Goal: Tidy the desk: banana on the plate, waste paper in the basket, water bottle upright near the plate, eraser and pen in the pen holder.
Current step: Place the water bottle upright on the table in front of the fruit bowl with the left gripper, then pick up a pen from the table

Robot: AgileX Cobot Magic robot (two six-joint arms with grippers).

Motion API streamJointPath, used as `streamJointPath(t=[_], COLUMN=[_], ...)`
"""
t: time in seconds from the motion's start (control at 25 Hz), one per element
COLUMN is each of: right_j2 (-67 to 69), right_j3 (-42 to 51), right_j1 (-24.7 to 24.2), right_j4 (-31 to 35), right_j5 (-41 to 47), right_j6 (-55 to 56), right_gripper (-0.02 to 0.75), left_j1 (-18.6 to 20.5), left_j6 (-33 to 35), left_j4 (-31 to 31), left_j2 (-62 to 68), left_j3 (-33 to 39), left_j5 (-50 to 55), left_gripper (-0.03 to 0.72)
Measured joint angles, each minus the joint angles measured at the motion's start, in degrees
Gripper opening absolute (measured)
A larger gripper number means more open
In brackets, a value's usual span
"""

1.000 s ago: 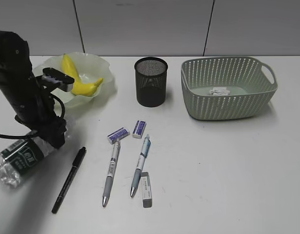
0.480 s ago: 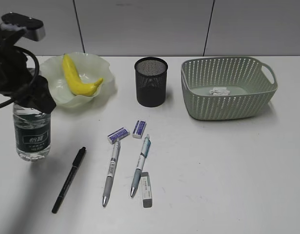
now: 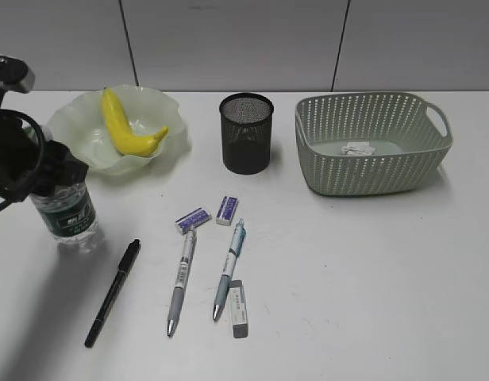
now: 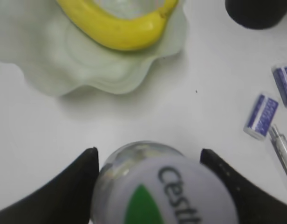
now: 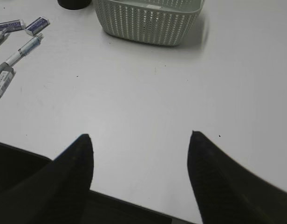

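My left gripper (image 3: 55,168) is shut on the neck of the clear water bottle (image 3: 71,219), which stands on the table just in front of the plate; the left wrist view shows its cap between the fingers (image 4: 148,154). The yellow banana (image 3: 125,127) lies on the pale green plate (image 3: 171,111). Crumpled paper (image 3: 357,148) lies in the green basket (image 3: 371,173). The black mesh pen holder (image 3: 246,133) stands in the middle. Three erasers (image 3: 193,220), (image 3: 227,209), (image 3: 239,309) and three pens (image 3: 113,291), (image 3: 182,279), (image 3: 229,268) lie on the table. My right gripper (image 5: 141,137) is open and empty.
The right wrist view shows the basket (image 5: 143,23), three erasers (image 5: 10,25) and two pens (image 5: 17,56) far ahead, with the table's front edge just under the fingers. The left wrist view shows the banana (image 4: 120,32) on the plate (image 4: 64,60).
The left gripper has turned the bottle from lying on its side at the left edge to upright, then shifted it slightly right and toward the plate.
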Motion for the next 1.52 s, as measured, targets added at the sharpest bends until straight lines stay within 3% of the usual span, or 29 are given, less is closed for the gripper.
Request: streamJointPath(t=[0.48,0.68,0.96,1.24,1.52], right_j2=[0.0,0.0,0.0,0.0,0.0], right_j3=[0.0,0.0,0.0,0.0,0.0], right_j1=[0.0,0.0,0.0,0.0,0.0], right_j4=[0.0,0.0,0.0,0.0,0.0], right_j5=[0.0,0.0,0.0,0.0,0.0], right_j6=[0.0,0.0,0.0,0.0,0.0], right_gripper=[0.504,0.504,0.504,0.504,0.504], left_j1=[0.0,0.0,0.18,2.05,8.04], left_j6=[0.0,0.11,0.11,0.11,-1.16], left_j4=[-6.37,-6.41,-6.66,-6.28,-1.27], left_j2=[6.17,5.51,-3.95,-19.99,-42.86], left_j3=[-0.37,-0.17,-0.12,-0.12,-0.12], left_j5=[-7.77,-5.69,-2.92,8.32,35.02], left_gripper=[0.471,0.599,0.611,0.585,0.526])
